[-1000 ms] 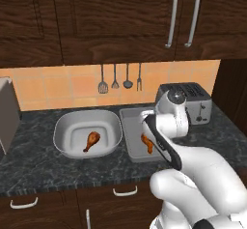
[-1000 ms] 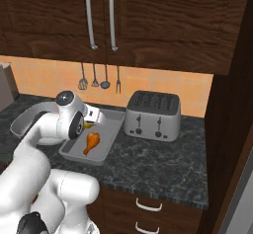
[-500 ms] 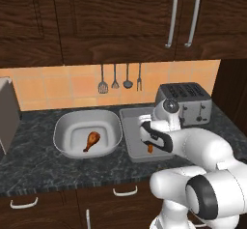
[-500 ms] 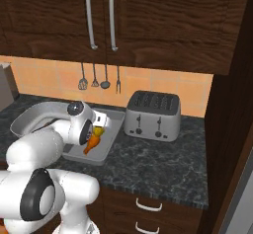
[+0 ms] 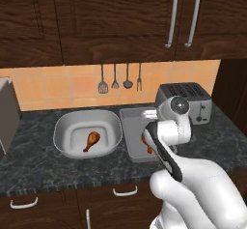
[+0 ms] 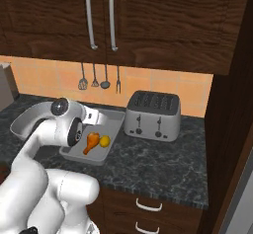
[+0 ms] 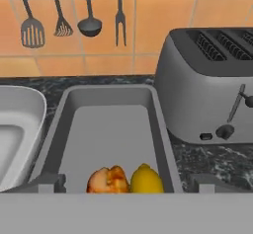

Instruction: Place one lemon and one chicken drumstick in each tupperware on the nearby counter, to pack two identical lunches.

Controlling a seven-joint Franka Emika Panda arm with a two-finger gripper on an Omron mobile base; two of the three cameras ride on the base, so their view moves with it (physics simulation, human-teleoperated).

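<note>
Rectangular grey tupperware (image 7: 108, 129) — glossy lemon (image 7: 146, 179), browned drumstick (image 7: 107, 180).

The far half of the rectangular tupperware (image 7: 108, 124) lay bare, with a drumstick (image 7: 106, 179) and lemon (image 7: 146, 178) crowding its near end. The toaster (image 7: 212, 87) stood just beside its right wall, hemming in that side. The rounded tupperware (image 5: 87, 134) sat close on the left, holding one drumstick (image 5: 91, 140), room around it. Utensils (image 6: 99, 75) hung on the wall behind.
</note>
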